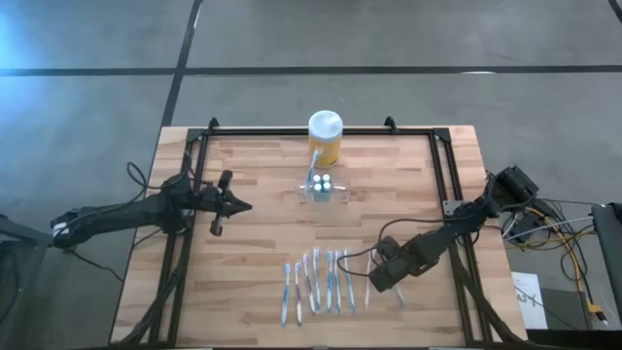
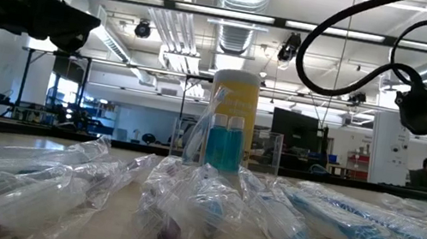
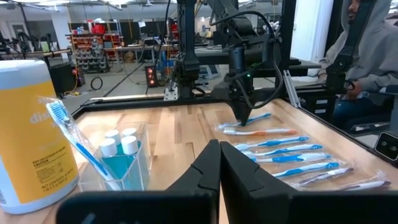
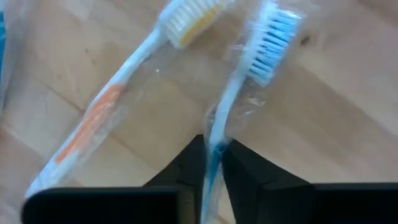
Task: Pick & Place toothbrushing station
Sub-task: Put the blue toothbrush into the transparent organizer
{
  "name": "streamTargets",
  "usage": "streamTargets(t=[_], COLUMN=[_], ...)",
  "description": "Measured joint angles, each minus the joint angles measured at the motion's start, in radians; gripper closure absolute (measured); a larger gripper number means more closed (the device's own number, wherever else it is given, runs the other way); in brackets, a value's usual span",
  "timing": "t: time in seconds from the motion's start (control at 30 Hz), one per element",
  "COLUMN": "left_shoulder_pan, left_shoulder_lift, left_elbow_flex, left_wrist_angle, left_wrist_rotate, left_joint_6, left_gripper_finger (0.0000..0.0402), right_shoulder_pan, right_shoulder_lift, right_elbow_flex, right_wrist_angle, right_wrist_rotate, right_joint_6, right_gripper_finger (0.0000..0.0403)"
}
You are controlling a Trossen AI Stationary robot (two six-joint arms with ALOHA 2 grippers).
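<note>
The toothbrushing station (image 1: 324, 188), a small clear holder with four blue-filled bottles and a wrapped toothbrush leaning in it, stands mid-table in front of a yellow jar (image 1: 325, 136). It also shows in the left wrist view (image 3: 124, 163) and the low view (image 2: 230, 150). A row of several wrapped toothbrushes (image 1: 319, 282) lies near the front edge. My right gripper (image 1: 381, 280) points down at the row's right end, shut on a blue toothbrush (image 4: 258, 50). My left gripper (image 1: 243, 206) hovers shut, left of the station. My right gripper pinches the blue toothbrush's handle (image 4: 216, 132), through its clear wrapper, between its two fingers. The fingers come from above, pointing down, one on each side of the thin handle. The bristle head (image 4: 273, 38) lies out ahead of them over the wood.
An orange-handled wrapped toothbrush (image 4: 102, 118) lies just beside the held one. A black frame (image 1: 442, 165) runs round the tabletop. A person in a grey hood (image 3: 373, 56) sits beyond the table's right side. Bare wood lies between the station and the row.
</note>
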Motion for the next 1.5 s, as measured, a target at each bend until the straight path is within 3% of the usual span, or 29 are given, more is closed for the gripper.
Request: streamTargets(t=[0.2,0.43,0.5,0.63,0.7,0.83,0.97,1.07,1.27,1.5], left_shoulder_pan=[0.000,0.000,0.000,0.000,0.000,0.000,0.000,0.000,0.000,0.000], left_shoulder_lift=[0.000,0.000,0.000,0.000,0.000,0.000,0.000,0.000,0.000,0.000], left_elbow_flex=[0.000,0.000,0.000,0.000,0.000,0.000,0.000,0.000,0.000,0.000], left_wrist_angle=[0.000,0.002,0.002,0.003,0.003,0.003,0.003,0.003,0.003,0.003], left_wrist_rotate=[0.002,0.002,0.002,0.002,-0.007,-0.014,-0.014,-0.015,-0.014,-0.015], left_joint_6=[-0.001,-0.001,0.002,0.005,0.005,0.006,0.007,0.007,0.015,0.032], left_gripper_finger=[0.0386,0.0384,0.0388,0.0396,0.0396,0.0390,0.0385,0.0388,0.0397,0.0386], right_shoulder_pan=[0.000,-0.008,-0.020,-0.056,-0.088,-0.205,-0.340,-0.445,-0.628,-0.726], right_shoulder_lift=[-0.022,-0.215,-0.273,-0.390,-0.426,-0.465,-0.455,-0.431,-0.351,-0.137], right_elbow_flex=[-0.004,-0.007,-0.009,-0.009,-0.020,-0.058,-0.137,-0.200,-0.337,-0.377], right_wrist_angle=[0.003,-0.050,-0.046,0.057,0.193,0.520,0.902,1.111,1.518,1.780], right_wrist_rotate=[0.095,0.412,0.504,0.801,0.849,0.726,0.434,0.312,0.161,0.141], right_joint_6=[-0.050,-0.106,-0.181,-0.406,-0.595,-0.981,-1.321,-1.477,-1.573,-1.585], right_gripper_finger=[0.0384,0.0386,0.0386,0.0387,0.0387,0.0387,0.0388,0.0388,0.0388,0.0388])
